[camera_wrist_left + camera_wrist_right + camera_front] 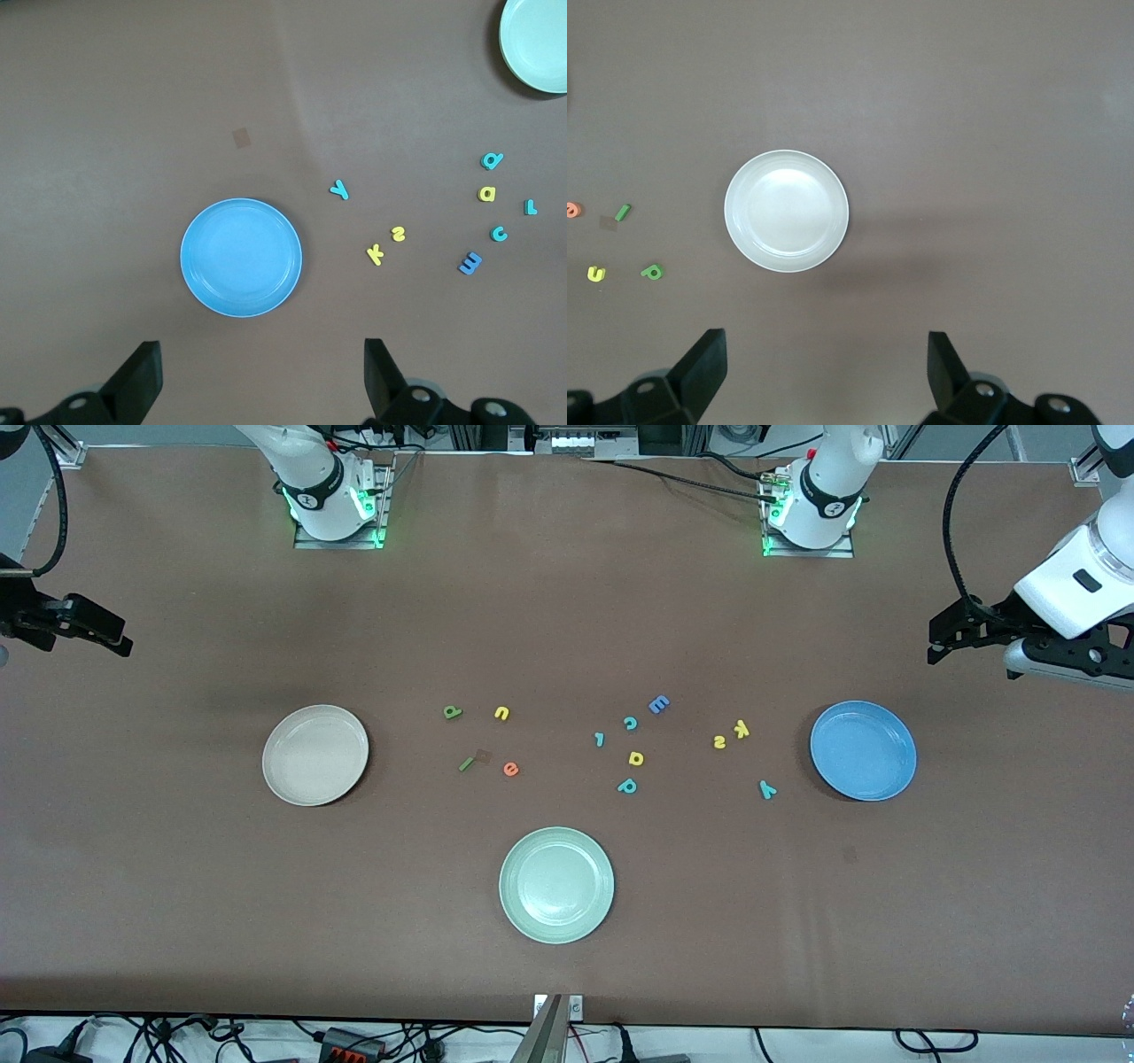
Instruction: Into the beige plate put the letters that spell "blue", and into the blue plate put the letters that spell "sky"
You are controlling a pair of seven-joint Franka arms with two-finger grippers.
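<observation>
The beige plate (315, 755) (787, 211) lies toward the right arm's end and holds nothing. Beside it, toward the middle, lie the dark green p (453, 712), yellow u (502, 712), green l (465, 763) and orange e (510, 769). The blue plate (863, 750) (241, 257) lies bare toward the left arm's end. Close to it are the yellow k (741, 729), yellow s (719, 741) and teal y (767, 789). My right gripper (120, 638) (827, 350) hangs open over the table's end past the beige plate. My left gripper (937, 646) (263, 359) hangs open past the blue plate.
A pale green plate (556, 884) lies nearer the front camera, mid-table. Spare letters sit between the two groups: blue E (658, 705), teal c (630, 723), yellow a (635, 758), teal p (627, 786) and a small teal piece (599, 739). A brown patch (483, 755) lies by the l.
</observation>
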